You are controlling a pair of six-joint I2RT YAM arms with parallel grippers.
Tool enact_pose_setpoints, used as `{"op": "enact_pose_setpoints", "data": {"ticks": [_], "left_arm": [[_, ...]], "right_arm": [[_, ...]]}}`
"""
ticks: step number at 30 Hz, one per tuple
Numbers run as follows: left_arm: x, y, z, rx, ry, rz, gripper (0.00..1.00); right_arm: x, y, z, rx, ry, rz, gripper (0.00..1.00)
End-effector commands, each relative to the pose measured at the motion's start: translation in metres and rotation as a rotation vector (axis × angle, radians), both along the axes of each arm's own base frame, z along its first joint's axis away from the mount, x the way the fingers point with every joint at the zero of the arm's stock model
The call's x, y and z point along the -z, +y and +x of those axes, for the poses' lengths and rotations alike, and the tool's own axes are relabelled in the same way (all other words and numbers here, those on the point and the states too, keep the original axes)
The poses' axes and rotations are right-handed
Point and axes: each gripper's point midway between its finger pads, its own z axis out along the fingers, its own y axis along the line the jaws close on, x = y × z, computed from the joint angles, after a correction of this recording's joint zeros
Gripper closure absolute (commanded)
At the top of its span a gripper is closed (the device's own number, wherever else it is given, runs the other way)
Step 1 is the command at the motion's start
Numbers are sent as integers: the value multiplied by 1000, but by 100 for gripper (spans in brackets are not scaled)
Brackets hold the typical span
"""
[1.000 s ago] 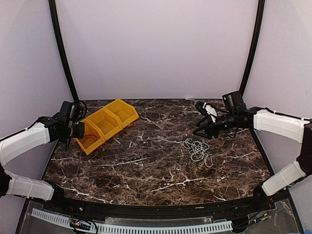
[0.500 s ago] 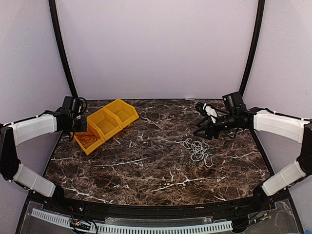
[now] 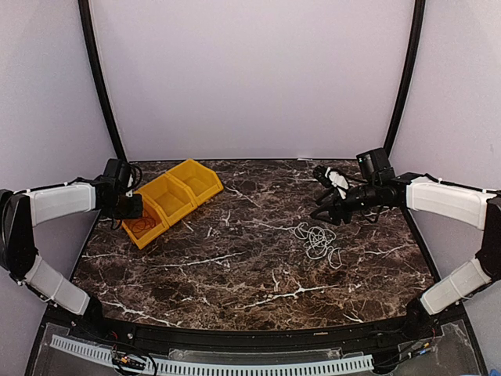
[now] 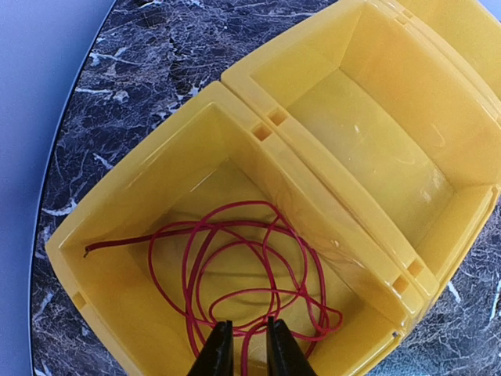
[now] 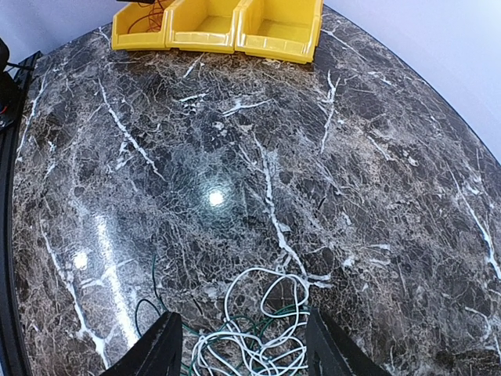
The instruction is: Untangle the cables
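Lowered, the left arm (image 3: 63,200) poises the left claw (image 4: 244,352), tips slightly apart, over the red cable (image 4: 243,274) coiled in the yellow bin (image 4: 258,129), while the right claw (image 5: 244,348) gapes above white cable (image 5: 250,313) and green cable (image 5: 149,291) tangled on the tabletop (image 5: 235,117).

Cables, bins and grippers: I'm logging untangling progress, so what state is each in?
Red cable: loose coil in the end bin.
White cable: on the table, tangled with the green one.
Green cable: threaded through the white loops.
End bin: holds only the red cable.
Middle bin: empty.
Left gripper: slightly open, red strand between its tips.
Right gripper: open above the tangle, empty.
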Motion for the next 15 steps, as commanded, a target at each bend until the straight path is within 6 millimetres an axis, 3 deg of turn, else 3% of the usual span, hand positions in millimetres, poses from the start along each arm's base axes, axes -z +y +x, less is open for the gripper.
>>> {"op": "enact_pose_setpoints", "data": {"ticks": [1,7,15], "left_arm": [[-9,-5,-5,9,19,-40,79],[-43,-4,-12,24,-32,-44,62],[-120,9,-26,6,-170,1,50]], "right_arm": [[4,-1,4,4,-9,-8,44],[5,-2,4,5,-10,-13,44],[8,-2,5,2,0,-26,44]]}}
